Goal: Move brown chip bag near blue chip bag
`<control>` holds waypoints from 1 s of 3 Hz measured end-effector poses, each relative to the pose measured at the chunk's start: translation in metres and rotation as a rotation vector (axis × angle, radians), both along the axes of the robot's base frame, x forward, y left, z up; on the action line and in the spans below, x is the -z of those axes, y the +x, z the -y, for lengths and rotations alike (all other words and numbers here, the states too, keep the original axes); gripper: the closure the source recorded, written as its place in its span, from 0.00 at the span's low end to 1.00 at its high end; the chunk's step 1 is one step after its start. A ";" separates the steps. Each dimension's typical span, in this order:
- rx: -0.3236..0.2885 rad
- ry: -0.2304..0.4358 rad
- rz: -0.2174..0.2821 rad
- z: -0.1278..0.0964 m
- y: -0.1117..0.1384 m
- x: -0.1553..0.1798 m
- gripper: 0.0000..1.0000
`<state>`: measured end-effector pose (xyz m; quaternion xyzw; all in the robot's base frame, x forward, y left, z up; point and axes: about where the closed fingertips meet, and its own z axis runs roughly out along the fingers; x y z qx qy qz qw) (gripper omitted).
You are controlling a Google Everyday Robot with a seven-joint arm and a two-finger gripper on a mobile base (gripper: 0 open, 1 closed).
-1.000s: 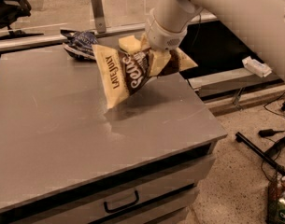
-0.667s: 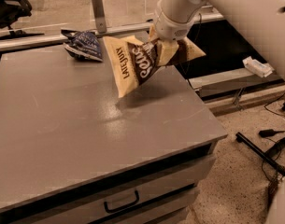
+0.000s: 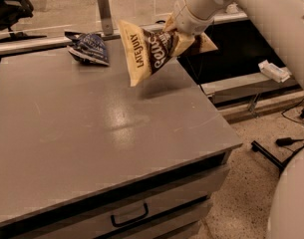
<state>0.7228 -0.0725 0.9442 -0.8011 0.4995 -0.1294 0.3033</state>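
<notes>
Tabletop (image 3: 106,138) spreads wide toward its near and right edges, while the gripper (image 3: 185,33) (mostly hidden behind the foil) clamps the brown chip bag (image 3: 149,51), tilted above the far side, near the blue chip bag (image 3: 90,48).

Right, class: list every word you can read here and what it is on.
"LATE JULY": cream end of the large brown-and-cream chip bag, held aloft by the end effector.
White script on its brown middle: too warped to read.
Pale lettering on the crumpled navy-blue foil bag: too blurred.
</notes>
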 end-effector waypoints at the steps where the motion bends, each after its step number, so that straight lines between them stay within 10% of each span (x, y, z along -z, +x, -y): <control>1: -0.041 0.042 0.060 -0.014 0.031 -0.001 1.00; 3: -0.048 0.035 0.106 -0.047 0.074 0.002 1.00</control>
